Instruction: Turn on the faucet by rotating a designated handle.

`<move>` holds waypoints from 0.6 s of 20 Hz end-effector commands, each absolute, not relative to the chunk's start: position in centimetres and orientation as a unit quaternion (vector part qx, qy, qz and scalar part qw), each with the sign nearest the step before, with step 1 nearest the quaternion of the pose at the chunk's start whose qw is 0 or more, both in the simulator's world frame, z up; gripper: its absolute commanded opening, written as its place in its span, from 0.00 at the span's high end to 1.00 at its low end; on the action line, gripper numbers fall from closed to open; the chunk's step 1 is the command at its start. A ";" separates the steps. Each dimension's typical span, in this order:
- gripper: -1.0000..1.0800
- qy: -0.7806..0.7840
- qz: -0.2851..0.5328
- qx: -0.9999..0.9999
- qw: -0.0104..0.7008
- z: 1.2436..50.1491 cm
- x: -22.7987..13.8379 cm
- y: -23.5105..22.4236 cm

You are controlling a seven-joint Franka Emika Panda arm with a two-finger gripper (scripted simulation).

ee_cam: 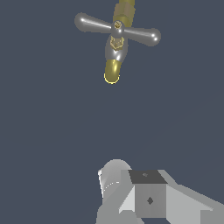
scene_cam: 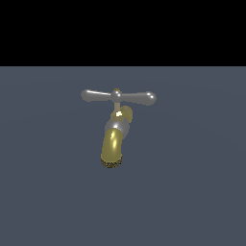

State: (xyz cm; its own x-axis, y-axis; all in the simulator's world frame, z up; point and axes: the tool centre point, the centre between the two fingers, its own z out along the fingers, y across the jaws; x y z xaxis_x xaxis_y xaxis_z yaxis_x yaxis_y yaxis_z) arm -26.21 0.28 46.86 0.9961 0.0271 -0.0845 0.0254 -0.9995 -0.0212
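Observation:
The faucet (scene_cam: 114, 144) is a small brass-gold tap with a curved spout and a dark speckled tip, standing alone on the grey floor in the exterior view. Its handle (scene_cam: 118, 97), a slim silver crossbar with bulb ends and a small brass knob at its middle, lies level across the top. The wrist view shows the faucet (ee_cam: 113, 70) and handle (ee_cam: 117, 30) from above, well apart from the gripper (ee_cam: 140, 190). Only grey blocky parts of the gripper show at that picture's edge, and nothing sits between them. The gripper is out of the exterior view.
A flat dark grey-blue floor (scene_cam: 192, 192) spreads around the faucet, with a black band behind it. No other objects show.

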 end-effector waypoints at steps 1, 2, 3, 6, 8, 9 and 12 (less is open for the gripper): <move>1.00 -0.013 0.042 -0.999 0.010 46.9 -26.2 0.3; 1.00 -0.013 0.043 -0.999 0.010 46.9 -26.2 0.3; 1.00 -0.011 0.043 -0.999 0.009 46.8 -26.2 0.2; 1.00 -0.002 0.048 -0.999 0.003 46.7 -26.1 -0.3; 1.00 0.006 0.052 -0.999 -0.002 46.7 -26.1 -0.7; 1.00 0.008 0.053 -0.999 -0.004 46.6 -26.1 -0.8; 1.00 0.009 0.054 -0.998 -0.005 46.6 -26.1 -0.9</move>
State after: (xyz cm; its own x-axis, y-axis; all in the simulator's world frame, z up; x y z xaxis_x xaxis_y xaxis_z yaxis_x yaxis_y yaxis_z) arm -26.07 -0.84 46.62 0.9942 -0.0168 -0.1064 -0.0160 -0.9998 0.0087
